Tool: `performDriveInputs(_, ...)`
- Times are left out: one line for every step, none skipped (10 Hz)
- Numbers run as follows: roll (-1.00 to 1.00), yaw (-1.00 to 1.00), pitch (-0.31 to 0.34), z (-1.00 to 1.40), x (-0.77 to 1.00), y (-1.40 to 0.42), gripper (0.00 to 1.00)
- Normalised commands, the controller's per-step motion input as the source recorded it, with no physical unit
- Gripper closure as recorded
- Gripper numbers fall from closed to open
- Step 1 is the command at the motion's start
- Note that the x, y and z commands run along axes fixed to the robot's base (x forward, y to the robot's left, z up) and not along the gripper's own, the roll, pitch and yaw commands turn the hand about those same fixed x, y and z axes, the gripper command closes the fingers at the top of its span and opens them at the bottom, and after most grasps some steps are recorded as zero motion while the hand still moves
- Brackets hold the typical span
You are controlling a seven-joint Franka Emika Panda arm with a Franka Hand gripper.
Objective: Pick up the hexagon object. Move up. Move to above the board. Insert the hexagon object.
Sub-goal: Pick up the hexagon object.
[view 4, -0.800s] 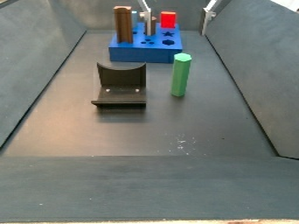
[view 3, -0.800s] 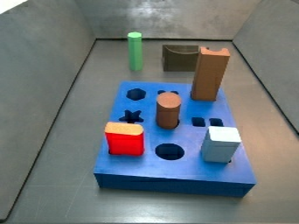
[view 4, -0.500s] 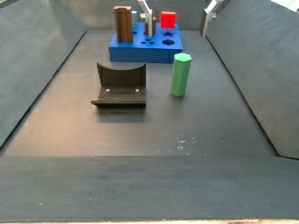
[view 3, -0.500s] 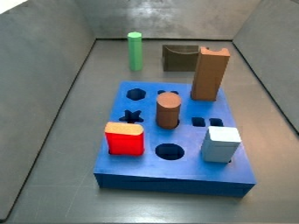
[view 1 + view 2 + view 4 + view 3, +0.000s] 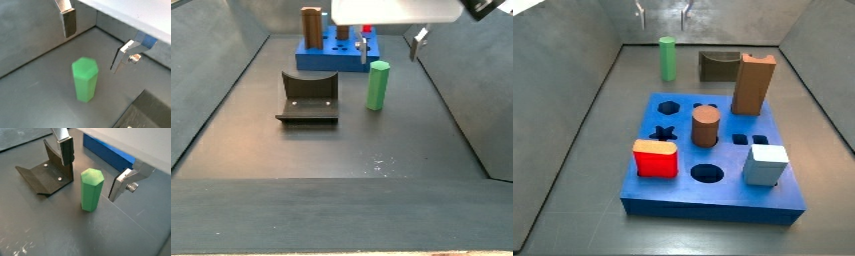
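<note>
While the board (image 5: 714,190) is lying nearest in a side view, its top face is being occupied by several pieces: a white block (image 5: 766,164) and a red block (image 5: 655,158) at the near end, a brown cylinder (image 5: 706,127) at the middle, and a tall brown rectangular block (image 5: 754,84) at the far end. A round hole, a star hole, a hexagon hole and small square holes are being left unfilled.

Beyond the board, a dark grey arch-shaped block (image 5: 718,66) is lying on the floor, and the hexagon object (image 5: 667,59) is standing upright on the floor beside it, apart from both.

Above the peg the gripper (image 5: 93,164) is being held with its fingers (image 5: 66,150) spread wide, nothing being grasped. In both wrist views the hexagon object (image 5: 84,80) is seen between and below the two plates, touching neither. The arch block is flanking one finger, the board's blue edge (image 5: 110,153) the other.
</note>
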Motion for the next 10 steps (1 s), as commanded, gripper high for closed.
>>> performDriveInputs(-0.23,-0.03,-0.063,-0.61,0.35,-0.07,0.00)
performDriveInputs(-0.22,-0.12,-0.090,-0.63,0.25,-0.04,0.00)
performDriveInputs(-0.21,-0.26,-0.130,-0.65,0.00,-0.09,0.00)
performDriveInputs(-0.23,-0.24,-0.130,-0.63,0.00,-0.14,0.00)
performDriveInputs(-0.24,-0.16,-0.131,-0.59,-0.13,-0.11,0.00)
performDriveInputs(-0.20,-0.07,-0.104,-0.43,-0.12,-0.02,0.00)
performDriveInputs(-0.14,0.00,-0.101,-0.40,-0.13,-0.05,0.00)
performDriveInputs(-0.15,0.00,-0.107,-0.15,-0.18,-0.02,0.00)
performDriveInputs(-0.01,0.00,-0.020,0.00,-0.05,0.00,0.00)
performDriveInputs(0.00,0.00,0.000,0.00,0.00,0.00,0.00)
